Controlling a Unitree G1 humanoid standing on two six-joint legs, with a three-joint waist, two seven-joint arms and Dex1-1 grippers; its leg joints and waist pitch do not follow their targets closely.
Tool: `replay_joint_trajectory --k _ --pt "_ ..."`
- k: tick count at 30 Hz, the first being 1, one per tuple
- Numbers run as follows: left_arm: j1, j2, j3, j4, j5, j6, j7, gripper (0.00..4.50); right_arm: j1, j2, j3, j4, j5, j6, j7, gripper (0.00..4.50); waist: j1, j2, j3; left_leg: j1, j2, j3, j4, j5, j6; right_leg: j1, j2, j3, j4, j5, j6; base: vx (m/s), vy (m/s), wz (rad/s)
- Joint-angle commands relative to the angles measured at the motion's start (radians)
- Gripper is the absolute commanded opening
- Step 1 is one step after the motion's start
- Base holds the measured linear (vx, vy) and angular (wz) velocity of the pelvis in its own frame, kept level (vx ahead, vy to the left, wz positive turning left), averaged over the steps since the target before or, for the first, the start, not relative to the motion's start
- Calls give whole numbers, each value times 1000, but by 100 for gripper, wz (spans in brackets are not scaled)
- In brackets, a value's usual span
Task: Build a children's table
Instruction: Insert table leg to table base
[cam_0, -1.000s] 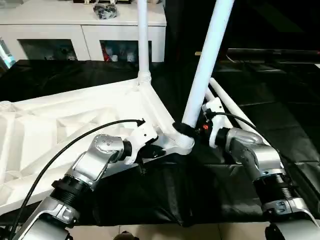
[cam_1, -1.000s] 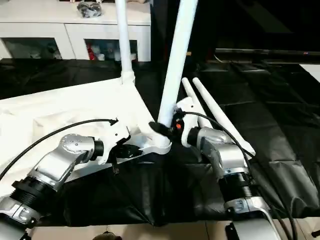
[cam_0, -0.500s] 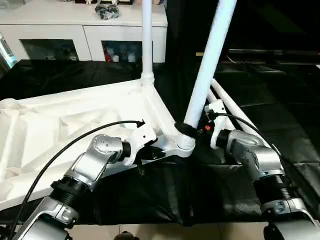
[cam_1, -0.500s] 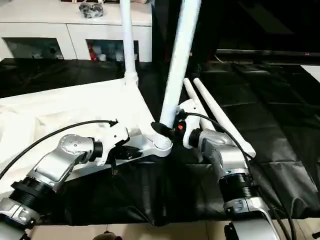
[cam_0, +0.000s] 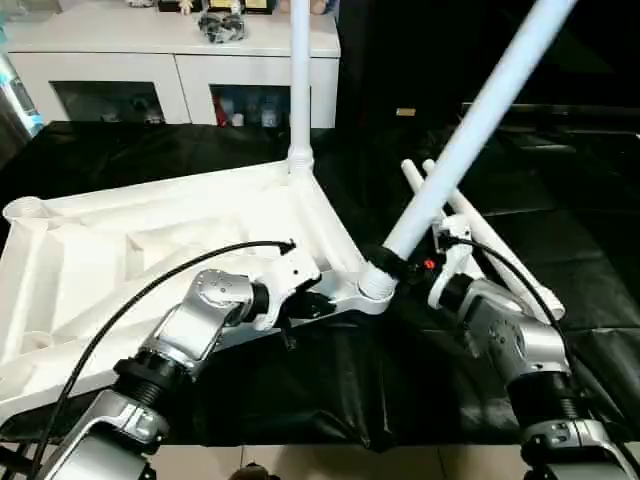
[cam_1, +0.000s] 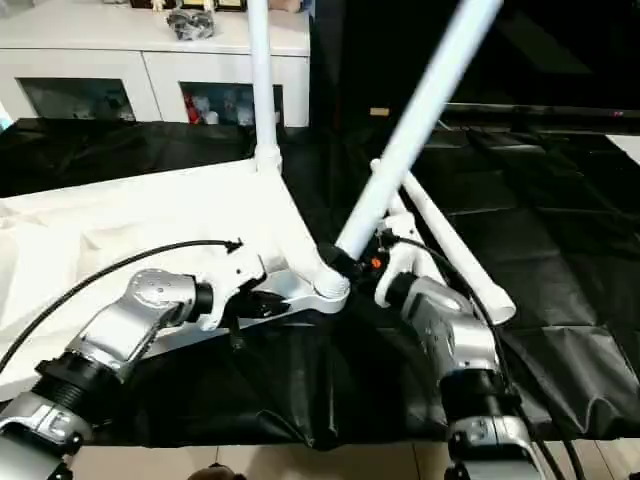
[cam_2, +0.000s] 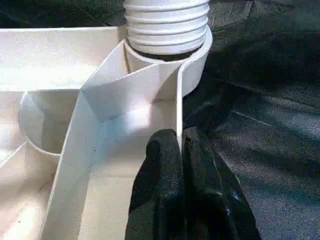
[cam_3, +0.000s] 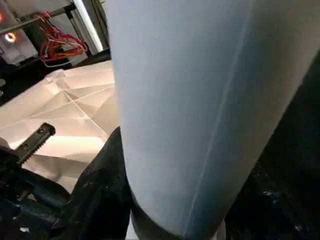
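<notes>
Tilted much further to the robot's right than a second ago: long tapered white plastic leg, its threaded foot still at the near corner socket of the upturned white plastic table top, which rests on the black cloth-covered work surface. Second leg standing upright in the far corner socket. Two spare legs lying on the cloth just beyond the right arm.

Right gripper: black fingers closed around the leaning leg just above its threads, about half spread. Left gripper: fingers pressed together, pinching the thin raised rim beside the near socket.

Handling, as a judgement: hollow moulded plastic, light, stiff, smooth and probably slippery on the shaft. Long leg gives strong leverage; a crooked entry risks cross-threading or prying the socket. Best hold low on the leg near the threads, with the top steadied at the rim or ribs close to the socket.
</notes>
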Motion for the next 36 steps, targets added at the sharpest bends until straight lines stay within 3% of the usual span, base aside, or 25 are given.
replay_joint_trajectory --k 1,8,15,22,30,31,36 --pt "-18 -4 21 15 11 -10 44 0 38 -7 21 3 -45 7 -17 191 -11 3 -62 38 54 -32 -86 -437 -43 18 -93 54 -113 -531 -105 0 0 0" --pt "-16 -7 16 17 19 -18 31 0 45 -16 141 -27 -143 -35 -1 191 -15 0 -58 38 54 -36 -88 -461 -43 15 -94 52 -118 -582 -86 0 0 0" --pt "-6 -5 10 3 21 -19 22 0 23 -33 186 4 -173 -30 40 191 -21 -5 -55 42 54 -39 -96 -480 -40 21 -95 46 -128 -607 -70 0 0 0" --pt "6 10 -7 -18 22 -50 -21 0 11 -62 212 65 -200 -51 106 191 -24 -7 -54 50 53 -39 -96 -508 -41 17 -97 48 -134 -613 -75 0 0 0" --pt "-5 37 -44 -49 19 -107 -125 0 -24 -93 214 115 -188 -88 215 191 -13 -13 -66 37 61 -29 -103 -382 -16 32 -93 59 -108 -417 -138 0 0 0" --pt "-17 48 -53 -47 25 -116 -149 0 -25 -104 222 117 -190 -100 245 191 -12 -20 -67 36 61 -28 -103 -371 -14 34 -93 59 -107 -401 -142 0 0 0" --pt "-38 73 -50 -56 25 -116 -189 0 -16 -122 244 97 -178 -112 323 191 -2 -24 -69 34 63 -24 -102 -319 -3 38 -92 60 -92 -322 -175 0 0 0"
